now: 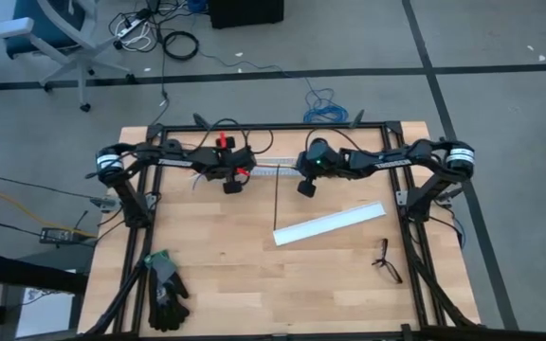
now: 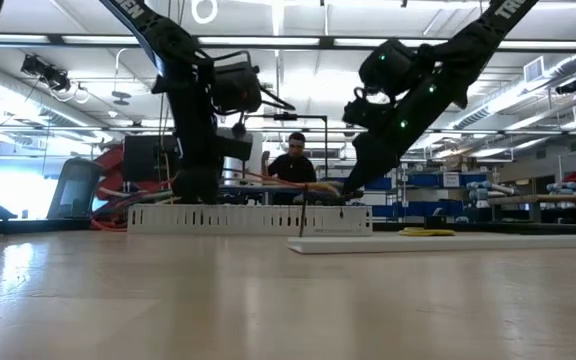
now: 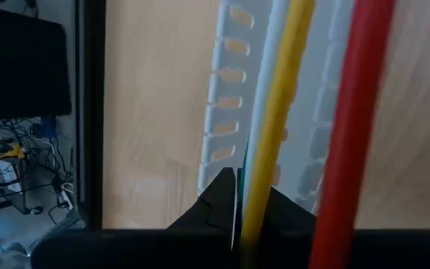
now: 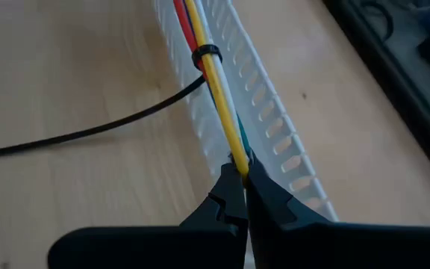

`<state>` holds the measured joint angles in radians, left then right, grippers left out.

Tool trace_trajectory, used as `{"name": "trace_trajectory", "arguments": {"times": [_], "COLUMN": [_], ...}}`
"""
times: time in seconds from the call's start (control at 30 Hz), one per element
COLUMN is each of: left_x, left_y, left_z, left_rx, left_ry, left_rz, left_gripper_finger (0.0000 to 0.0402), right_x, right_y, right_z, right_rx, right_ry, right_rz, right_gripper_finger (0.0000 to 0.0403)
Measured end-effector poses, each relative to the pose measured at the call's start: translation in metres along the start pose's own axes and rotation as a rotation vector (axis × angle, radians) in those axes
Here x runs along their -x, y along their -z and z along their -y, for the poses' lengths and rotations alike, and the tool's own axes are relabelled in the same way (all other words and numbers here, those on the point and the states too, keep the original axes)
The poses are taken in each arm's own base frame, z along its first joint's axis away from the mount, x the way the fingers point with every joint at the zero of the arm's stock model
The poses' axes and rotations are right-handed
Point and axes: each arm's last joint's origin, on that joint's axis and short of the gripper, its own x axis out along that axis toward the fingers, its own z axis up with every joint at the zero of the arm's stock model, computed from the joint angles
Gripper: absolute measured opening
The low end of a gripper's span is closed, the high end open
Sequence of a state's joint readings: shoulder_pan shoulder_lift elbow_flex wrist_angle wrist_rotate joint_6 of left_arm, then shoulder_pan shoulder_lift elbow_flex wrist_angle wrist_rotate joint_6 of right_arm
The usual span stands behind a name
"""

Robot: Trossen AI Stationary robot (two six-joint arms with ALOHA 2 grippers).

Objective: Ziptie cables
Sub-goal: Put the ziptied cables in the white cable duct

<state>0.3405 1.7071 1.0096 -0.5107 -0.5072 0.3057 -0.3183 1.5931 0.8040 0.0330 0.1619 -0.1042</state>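
Your right tool (image 4: pixel 243 173) is clenched on the cables (image 4: pixel 216 97), which run along the slotted white channel (image 4: pixel 275 127) at the far side of the worktop (image 1: pixel 226 265). The ziptie (image 4: pixel 207 54) is looped around the bundle a little way ahead of that tool, and its long black tail trails off across the wood toward the near side (in the high view it shows as a thin dark line by the loose white channel cover (image 1: pixel 330 224)). Your left tool (image 3: pixel 236 196) sits over the other end of the channel; its fingers are nearly together at the yellow wire, with the red wire passing beside them, but you cannot tell whether they grip it. A black glove (image 1: pixel 167 289) lies at the near left corner and a small black forked object (image 1: pixel 385 260) near right.
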Motion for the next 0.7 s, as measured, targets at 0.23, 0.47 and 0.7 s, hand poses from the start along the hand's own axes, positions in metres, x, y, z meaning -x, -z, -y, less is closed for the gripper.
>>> {"name": "trace_trajectory", "arguments": {"times": [0.23, 0.47, 0.7], "left_x": [-0.0052, -0.0059, -0.0057], "left_y": [-0.0031, -0.0041, -0.0024], "left_z": [0.002, 0.0033, 0.0024], "left_rx": [0.01, 0.014, 0.005], "left_ry": [0.004, 0.044, 0.001], "left_rz": [0.015, 0.033, 0.007], "left_gripper_finger": [0.003, 0.0058, 0.0118], "right_x": [-0.0047, -0.0005, -0.0006], "right_y": [0.0053, 0.0046, 0.0047], "right_z": [-0.0002, 0.0053, 0.0059], "right_rx": [-0.022, -0.032, -0.033], "right_ry": [-0.005, 0.008, 0.006], "right_rz": [-0.039, -0.039, -0.039], "right_gripper_finger": [0.0, 0.0011, 0.0015]}}
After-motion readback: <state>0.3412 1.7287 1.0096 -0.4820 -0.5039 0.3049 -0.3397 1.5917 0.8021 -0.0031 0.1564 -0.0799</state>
